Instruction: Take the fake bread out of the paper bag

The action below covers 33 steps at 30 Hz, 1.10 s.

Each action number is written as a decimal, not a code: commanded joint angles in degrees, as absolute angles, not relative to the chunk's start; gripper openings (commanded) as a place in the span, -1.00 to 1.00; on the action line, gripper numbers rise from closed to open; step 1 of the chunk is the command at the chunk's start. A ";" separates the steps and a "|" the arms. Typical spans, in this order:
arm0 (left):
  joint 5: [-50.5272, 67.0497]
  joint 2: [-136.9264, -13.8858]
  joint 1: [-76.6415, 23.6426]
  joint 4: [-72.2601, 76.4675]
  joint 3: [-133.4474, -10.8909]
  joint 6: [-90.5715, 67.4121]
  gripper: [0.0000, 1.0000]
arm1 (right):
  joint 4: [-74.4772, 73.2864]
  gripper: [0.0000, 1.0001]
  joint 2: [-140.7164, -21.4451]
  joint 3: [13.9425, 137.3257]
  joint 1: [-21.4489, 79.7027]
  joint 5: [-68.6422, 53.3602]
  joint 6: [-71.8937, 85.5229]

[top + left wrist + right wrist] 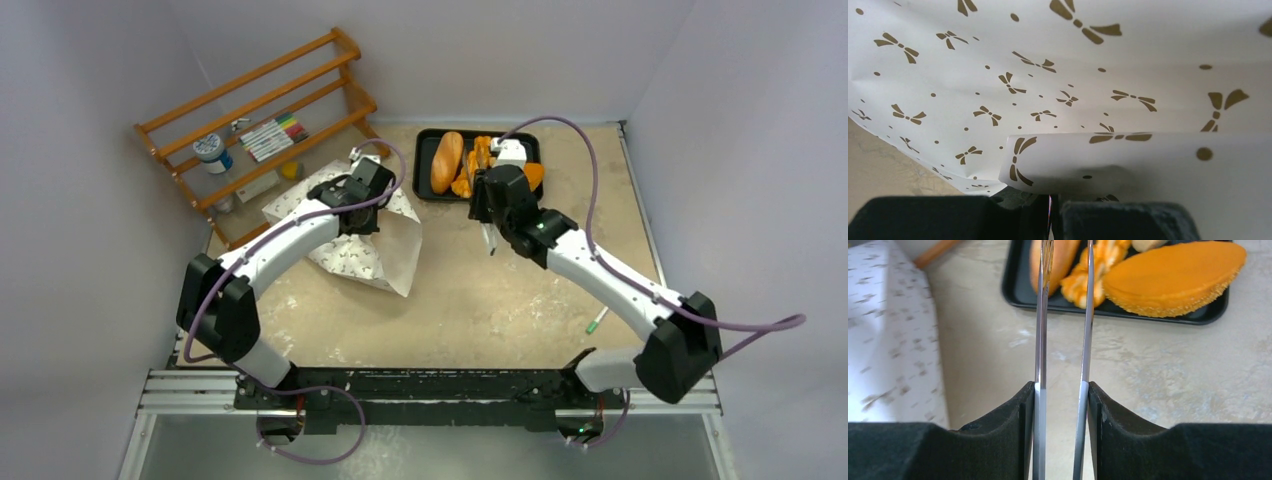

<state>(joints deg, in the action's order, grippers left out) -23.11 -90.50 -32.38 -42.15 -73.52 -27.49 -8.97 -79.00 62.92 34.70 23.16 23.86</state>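
The paper bag lies left of centre, off-white with small dark marks. My left gripper is down on its top. In the left wrist view the printed paper fills the frame, and a folded edge runs into my gripper, whose jaws look closed on it. My right gripper is shut on metal tongs, whose blades reach over the black tray. The tray holds a long loaf and a flat orange bread. The bag's inside is hidden.
A wooden rack with markers and a bottle stands at the back left, close behind the bag. A green pen lies on the table near the right arm. Grey walls close in the table on three sides.
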 commanded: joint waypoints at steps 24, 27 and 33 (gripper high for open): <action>-28.96 -98.51 -33.92 -43.19 -83.75 -28.37 -0.94 | -22.84 -0.23 -48.87 55.95 55.71 8.38 22.74; -29.08 -98.56 -34.01 -43.34 -84.23 -28.34 -0.94 | -21.38 -0.23 -50.30 54.10 56.83 5.80 22.74; -28.93 -98.33 -34.27 -43.46 -84.41 -28.29 -0.94 | -18.33 -0.23 -54.75 51.90 59.24 4.64 23.45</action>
<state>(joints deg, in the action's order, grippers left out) -26.83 -98.91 -34.00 -44.31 -81.67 -28.08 -23.24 -53.04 52.47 57.98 7.16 23.90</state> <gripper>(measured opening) 0.033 0.391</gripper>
